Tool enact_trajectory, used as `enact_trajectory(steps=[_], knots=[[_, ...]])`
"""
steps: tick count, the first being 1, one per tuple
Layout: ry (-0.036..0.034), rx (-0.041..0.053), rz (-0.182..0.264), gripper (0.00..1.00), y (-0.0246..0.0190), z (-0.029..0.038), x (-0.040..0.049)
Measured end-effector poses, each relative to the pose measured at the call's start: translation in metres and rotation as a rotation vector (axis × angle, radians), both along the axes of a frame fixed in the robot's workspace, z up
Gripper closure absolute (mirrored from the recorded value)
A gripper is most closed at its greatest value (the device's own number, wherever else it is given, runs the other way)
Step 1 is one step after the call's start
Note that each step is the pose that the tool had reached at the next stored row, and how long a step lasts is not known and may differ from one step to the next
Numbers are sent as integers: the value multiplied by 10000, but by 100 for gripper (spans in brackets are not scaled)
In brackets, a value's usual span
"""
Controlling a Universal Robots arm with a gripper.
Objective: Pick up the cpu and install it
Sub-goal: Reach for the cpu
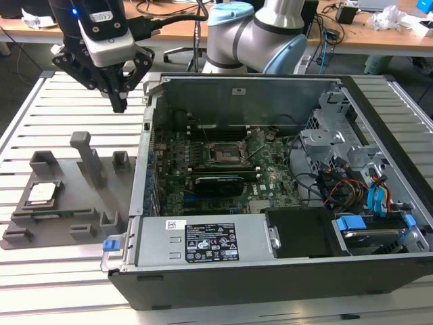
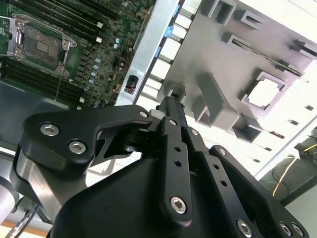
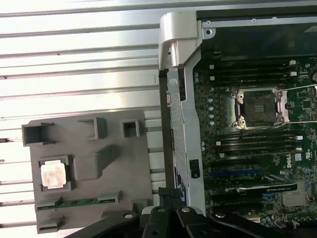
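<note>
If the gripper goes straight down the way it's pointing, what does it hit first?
The gripper would probably meet the slatted table first, in the strip between the tray and the case. Depth is unclear, so the tray's edge may come first. The cpu lies off that line.

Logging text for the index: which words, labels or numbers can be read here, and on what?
None can be read plainly.
White label on the power supply cover: print too small.
Sticker on the case rear wall: too small.
Motherboard lettering: too small.
</note>
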State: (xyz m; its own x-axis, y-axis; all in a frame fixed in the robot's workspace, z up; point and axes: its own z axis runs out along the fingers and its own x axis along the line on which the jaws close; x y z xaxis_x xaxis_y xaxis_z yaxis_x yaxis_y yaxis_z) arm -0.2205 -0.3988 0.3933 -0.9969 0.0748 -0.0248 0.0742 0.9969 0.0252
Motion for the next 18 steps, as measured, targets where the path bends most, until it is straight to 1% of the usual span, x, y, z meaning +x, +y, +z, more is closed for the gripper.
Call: enact_trajectory(steps=[18], knots=[[-1, -12, 0, 89, 0, 0, -189]])
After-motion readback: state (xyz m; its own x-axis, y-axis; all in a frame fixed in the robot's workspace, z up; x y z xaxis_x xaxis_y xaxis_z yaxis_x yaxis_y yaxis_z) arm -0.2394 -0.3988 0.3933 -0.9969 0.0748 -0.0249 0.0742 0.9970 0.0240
